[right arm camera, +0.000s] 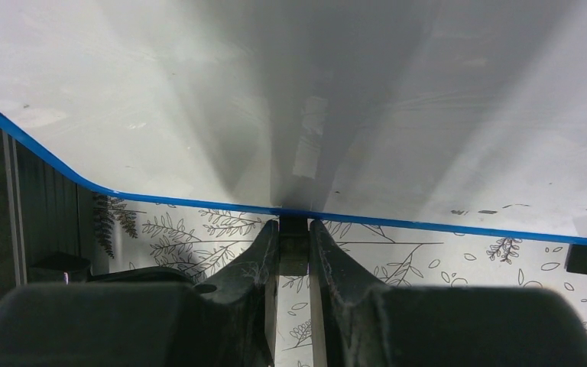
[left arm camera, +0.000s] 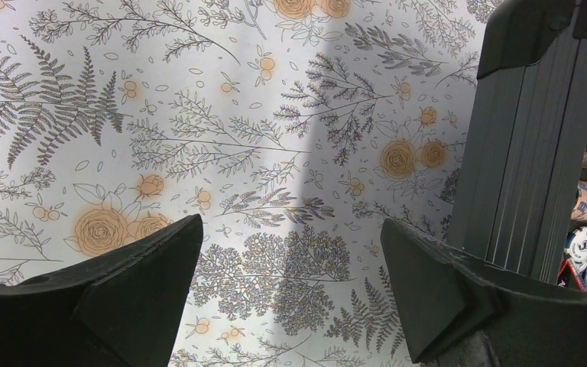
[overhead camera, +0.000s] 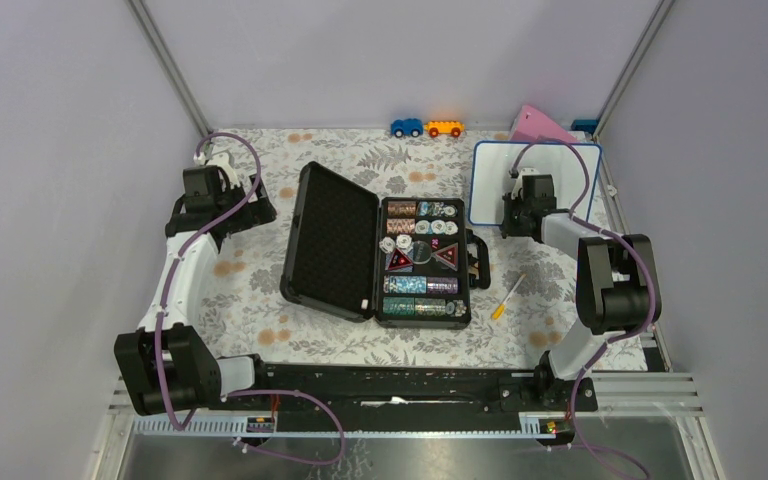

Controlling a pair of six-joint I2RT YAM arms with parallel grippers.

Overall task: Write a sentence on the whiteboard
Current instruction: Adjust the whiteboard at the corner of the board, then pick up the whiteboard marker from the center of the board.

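The whiteboard stands at the back right, white with a thin blue frame. In the right wrist view its face fills the upper part and its blue lower edge runs across. My right gripper is shut on a small dark foot under that edge. No sentence shows on the board, only a few tiny specks. A yellow marker lies on the cloth right of the case, apart from both grippers. My left gripper hangs open over the floral cloth, holding nothing.
An open black case of poker chips lies mid-table, and its lid stands close right of the left gripper. A blue toy car, an orange one and a pink wedge sit along the back edge.
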